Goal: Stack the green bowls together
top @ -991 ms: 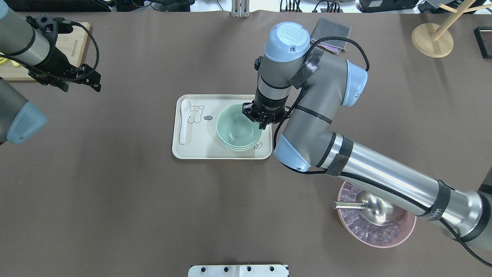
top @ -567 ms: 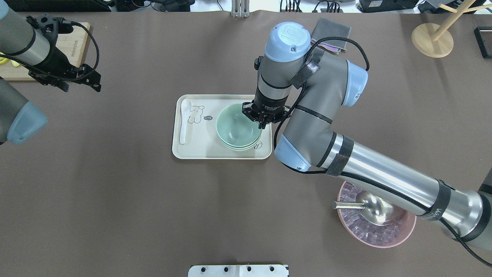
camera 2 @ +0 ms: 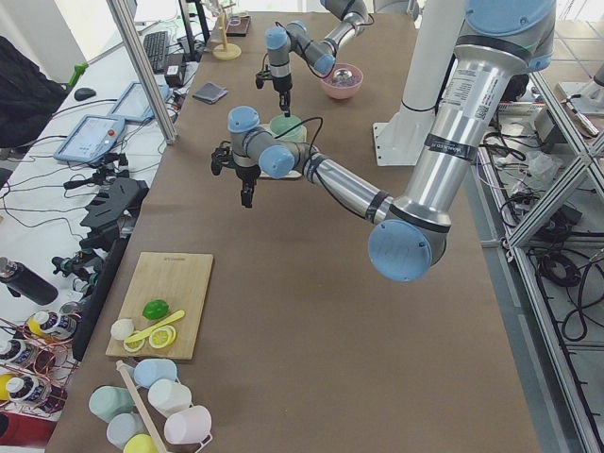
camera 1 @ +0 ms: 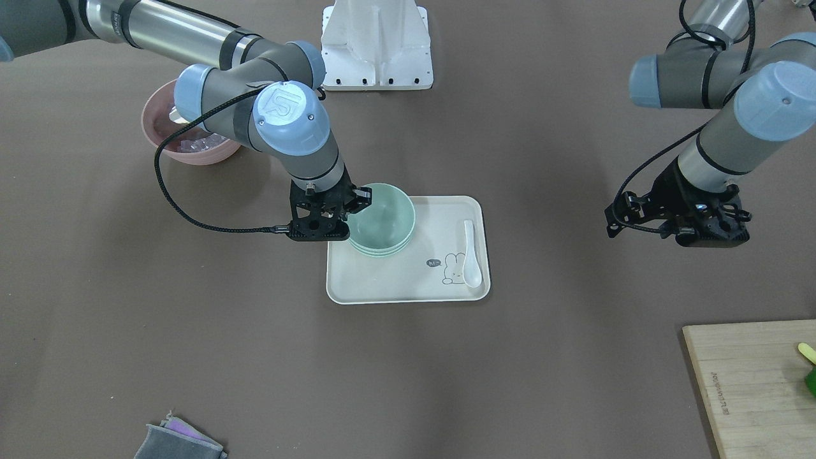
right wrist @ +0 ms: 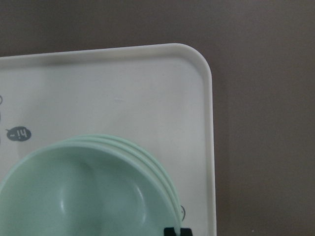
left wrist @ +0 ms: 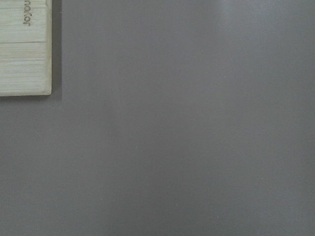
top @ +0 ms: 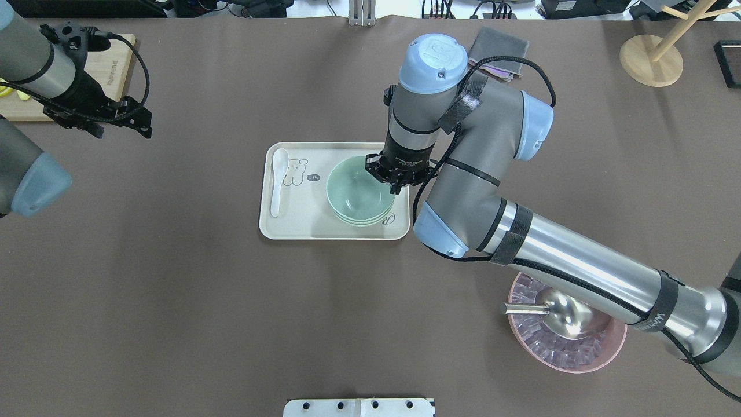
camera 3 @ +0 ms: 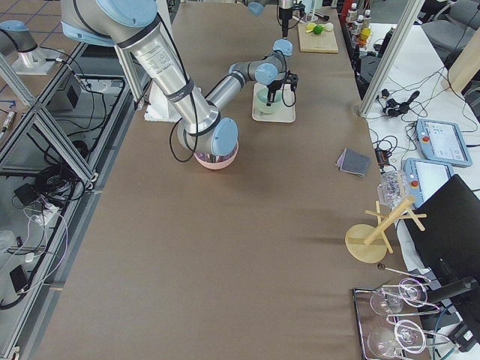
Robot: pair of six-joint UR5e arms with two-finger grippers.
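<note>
- Hardly anything has moved in the last second: the right gripper (top: pixel 396 185) stays at the right-hand rim of the green bowls (top: pixel 356 196), and they have shifted by a hair at most.
- Its fingers still pinch the uppermost rim.
- All three bowls sit nested on the right half of the tray (top: pixel 301 227), mid-frame. The stacking looks done, with release and retreat probably left.
- At upper left, the left gripper (top: pixel 136 123) stays parked over the table (top: pixel 173 318), wide open.

White spoon (top: pixel 277 185) on cream tray (top: pixel 301 223); pink bowl (top: pixel 570 366) of ice (top: pixel 550 347) with metal scoop (top: pixel 570 318); grey cloth (top: pixel 502 43).
</note>
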